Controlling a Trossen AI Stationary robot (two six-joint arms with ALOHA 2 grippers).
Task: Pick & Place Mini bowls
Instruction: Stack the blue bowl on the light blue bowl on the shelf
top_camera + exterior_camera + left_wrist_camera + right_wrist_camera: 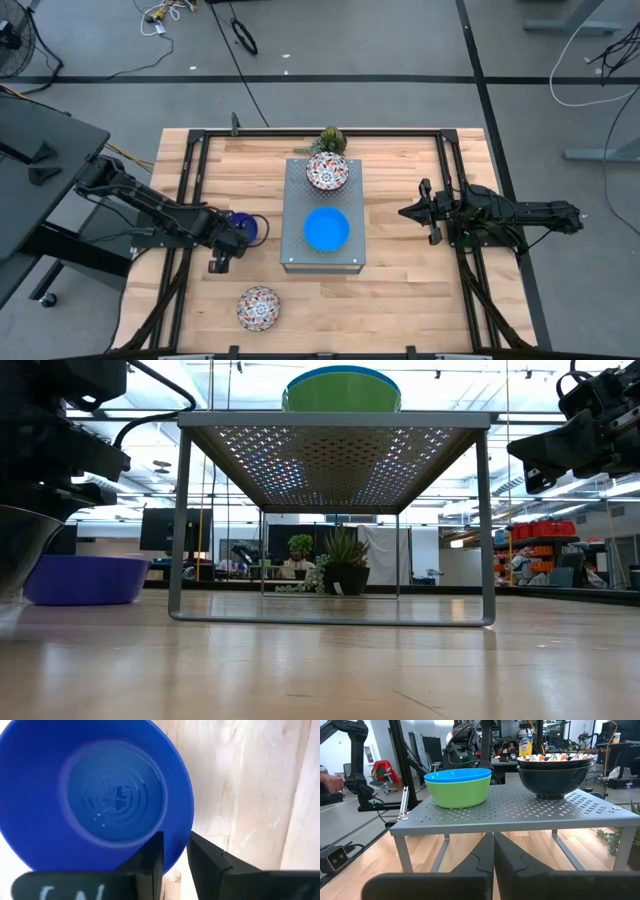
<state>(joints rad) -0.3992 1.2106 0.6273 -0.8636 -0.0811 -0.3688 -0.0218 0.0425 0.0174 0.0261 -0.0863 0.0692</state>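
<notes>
Bowls stacking on grey perforated box (322, 243): light blue in green (458, 787), floral in dark (554, 769). Left gripper (174, 851) fingers pinch blue bowl (95, 790) rim on table (420, 290) (easy lift). Right gripper (493, 851) closed, empty, waiting beside box. Floral bowl (258, 307) left.

A robotics lab — floor cables (240, 35), monitors (165, 530), equipment racks (400, 750).

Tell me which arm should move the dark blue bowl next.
Left. The left pincer already straddles the dark blue bowl's rim, one finger inside and one outside. The right pincer hangs shut on the far side of the grey box, holding nothing.
</notes>
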